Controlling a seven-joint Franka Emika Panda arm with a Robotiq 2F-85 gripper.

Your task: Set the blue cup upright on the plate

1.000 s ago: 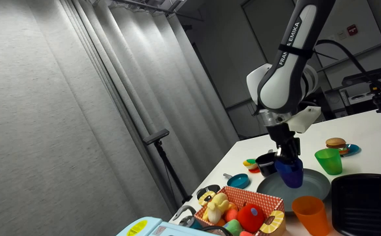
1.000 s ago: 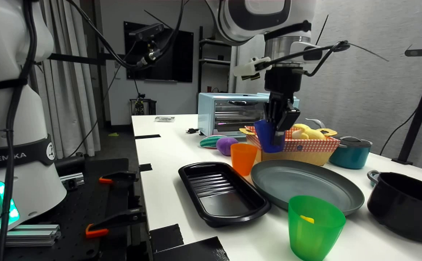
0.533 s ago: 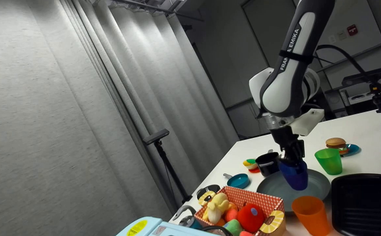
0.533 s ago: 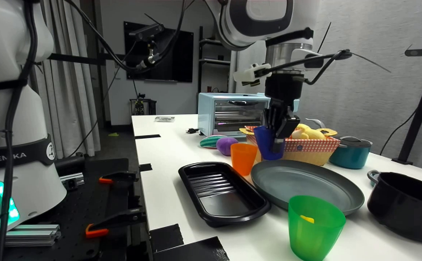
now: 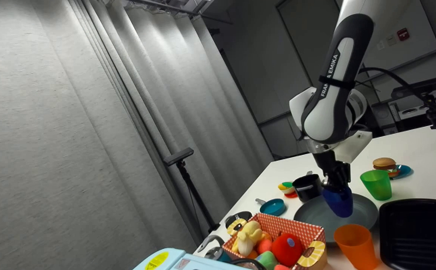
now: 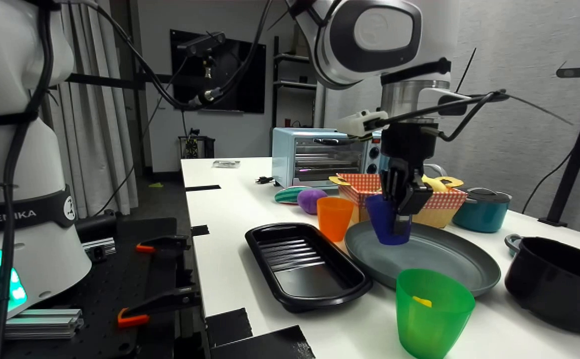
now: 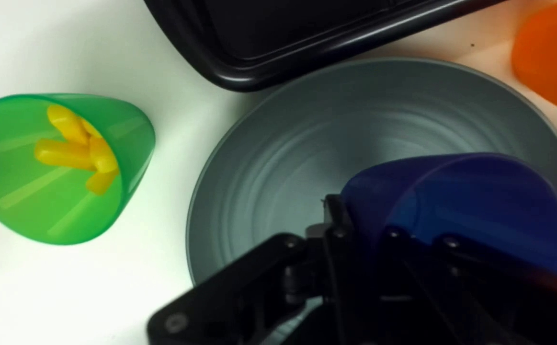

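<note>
- Gripper (image 7: pixel 364 223) closed to a narrow gap, holding the wall of the blue cup (image 6: pixel 380 222);
- "FRANKA EMIKA" legible along the arm (image 5: pixel 322 122), upper right of the frame in an exterior view; a black strap (image 5: pixel 337 81) crosses the middle letters;
- robot base (image 6: pixel 30 257), left edge of the frame in an exterior view, reads "KA EM" and "KA"; the remainder is cut off by the frame and a cable (image 6: pixel 8 224);
- yellow label (image 5: pixel 157 260) on a light-blue appliance (image 5: pixel 176 255), bottom of the frame in an exterior view; triangle visible, print too small to read;
- wrist view, lower right: a finger lies against the outside of the cup; its counterpart reaches over the rim into the mouth; detail partly lost in shadow;
- arm bent above the wrist in both exterior views; gripper pointing downward, slightly slanted;
- blue cup held mouth-up with some lean, over the plate (image 6: pixel 449 254); contact between its base and the plate cannot be determined;
- green cup (image 7: pixel 137 132), left of the frame in the wrist view, contains yellow pieces (image 7: pixel 67 153); near the plate, apart from it;
- orange cup (image 6: pixel 334 218) and black tray (image 6: pixel 314 281), middle of the frame in an exterior view, just beside the plate.
</note>
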